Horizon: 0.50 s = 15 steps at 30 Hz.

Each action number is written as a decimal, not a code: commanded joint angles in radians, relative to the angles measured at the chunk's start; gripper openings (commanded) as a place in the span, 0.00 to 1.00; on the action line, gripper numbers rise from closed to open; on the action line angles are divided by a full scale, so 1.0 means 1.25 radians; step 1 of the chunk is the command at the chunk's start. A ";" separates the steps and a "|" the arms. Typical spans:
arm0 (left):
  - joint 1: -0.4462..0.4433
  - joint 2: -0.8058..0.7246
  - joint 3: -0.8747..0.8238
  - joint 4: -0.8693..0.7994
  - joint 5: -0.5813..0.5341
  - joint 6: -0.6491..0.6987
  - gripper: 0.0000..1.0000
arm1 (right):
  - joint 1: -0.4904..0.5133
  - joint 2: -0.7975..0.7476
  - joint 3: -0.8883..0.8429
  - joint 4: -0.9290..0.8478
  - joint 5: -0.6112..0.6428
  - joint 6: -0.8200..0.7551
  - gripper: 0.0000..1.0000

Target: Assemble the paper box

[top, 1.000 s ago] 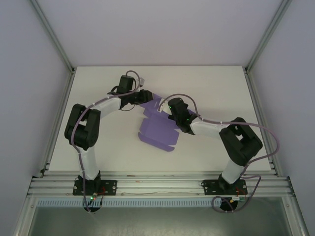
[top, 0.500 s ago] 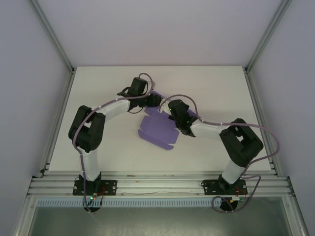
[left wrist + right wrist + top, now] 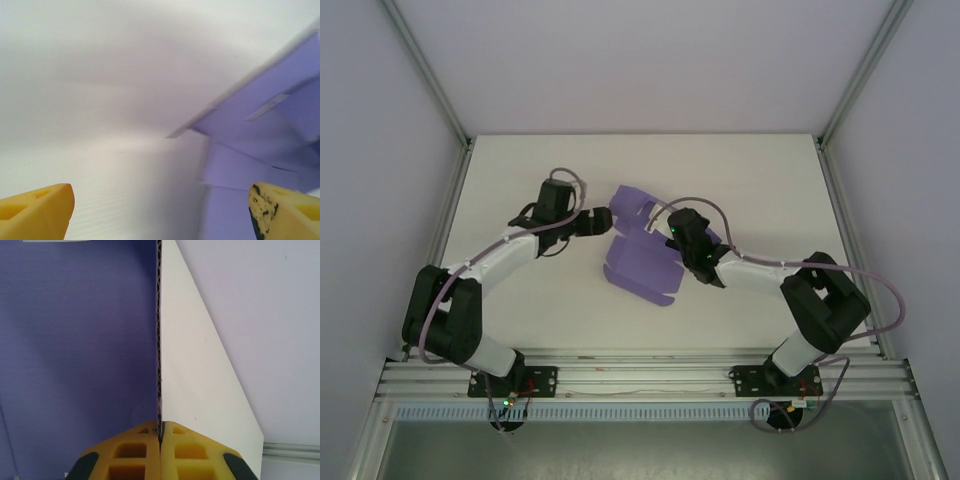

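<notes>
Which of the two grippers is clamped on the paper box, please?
The right gripper, shut on an edge of the paper box; the left gripper is open.

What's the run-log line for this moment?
left claw: open, beside paper box | right claw: shut on its panel edge | assembly: unfinished

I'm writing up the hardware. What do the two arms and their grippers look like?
The left arm and right arm have white links, black joints and purplish cables. The left gripper and right gripper have blocky yellow fingers with recesses; one left finger bears black scuffs.
</notes>
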 commanded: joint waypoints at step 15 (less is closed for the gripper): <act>-0.026 0.179 0.039 0.155 0.167 -0.004 0.86 | 0.004 -0.023 0.008 -0.001 -0.048 0.072 0.00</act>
